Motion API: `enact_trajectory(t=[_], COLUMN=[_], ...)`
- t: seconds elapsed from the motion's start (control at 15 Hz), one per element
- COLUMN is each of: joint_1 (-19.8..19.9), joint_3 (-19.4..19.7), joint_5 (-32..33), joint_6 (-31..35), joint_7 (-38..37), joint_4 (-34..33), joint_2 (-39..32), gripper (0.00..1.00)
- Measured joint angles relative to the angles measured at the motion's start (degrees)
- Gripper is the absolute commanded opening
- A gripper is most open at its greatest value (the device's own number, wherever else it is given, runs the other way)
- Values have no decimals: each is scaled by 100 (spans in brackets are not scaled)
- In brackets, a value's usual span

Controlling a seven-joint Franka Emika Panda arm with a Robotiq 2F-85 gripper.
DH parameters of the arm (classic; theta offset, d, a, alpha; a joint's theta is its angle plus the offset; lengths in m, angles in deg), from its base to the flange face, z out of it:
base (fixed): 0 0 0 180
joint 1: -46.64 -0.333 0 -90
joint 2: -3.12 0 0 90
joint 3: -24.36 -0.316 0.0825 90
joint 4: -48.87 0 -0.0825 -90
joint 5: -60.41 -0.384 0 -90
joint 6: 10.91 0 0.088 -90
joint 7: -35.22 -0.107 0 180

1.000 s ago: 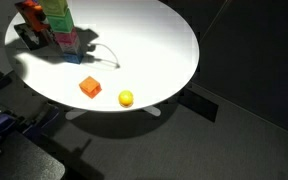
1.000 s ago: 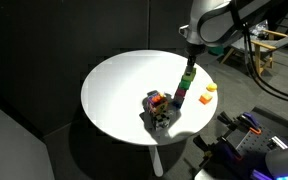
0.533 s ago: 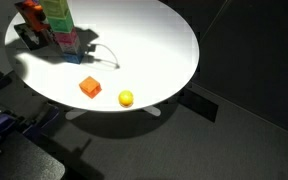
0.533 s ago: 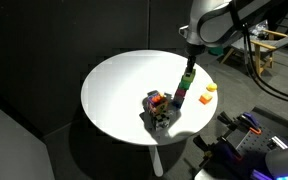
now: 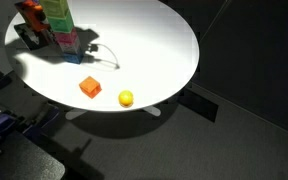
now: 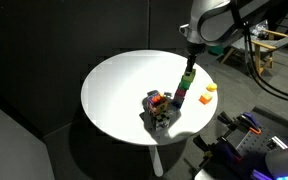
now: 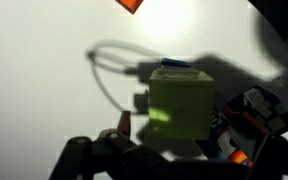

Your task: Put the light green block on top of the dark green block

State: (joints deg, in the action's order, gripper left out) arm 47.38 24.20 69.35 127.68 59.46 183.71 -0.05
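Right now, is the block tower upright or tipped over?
Upright: the block tower stands vertical on the white table, not leaning or fallen.

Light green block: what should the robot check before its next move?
1. Light green block on the dark green block: ok, it looks so.
2. Sitting square, not hanging over an edge: cannot tell.
3. Gripper let go: ok, fingers wide open.
4. Tower standing upright: ok.
5. Orange block and yellow ball apart from the tower: ok.
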Motion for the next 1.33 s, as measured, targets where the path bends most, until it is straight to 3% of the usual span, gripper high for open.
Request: enact_trajectory(t=[0.4, 1.33], joint_1=[2, 51], joint_3=[27, 165], joint_5=[-87, -426], joint_6=[-259, -1619], joint_7=[-400, -1826], joint_4=[-1, 293], joint_2=[300, 1430], gripper=[100, 100])
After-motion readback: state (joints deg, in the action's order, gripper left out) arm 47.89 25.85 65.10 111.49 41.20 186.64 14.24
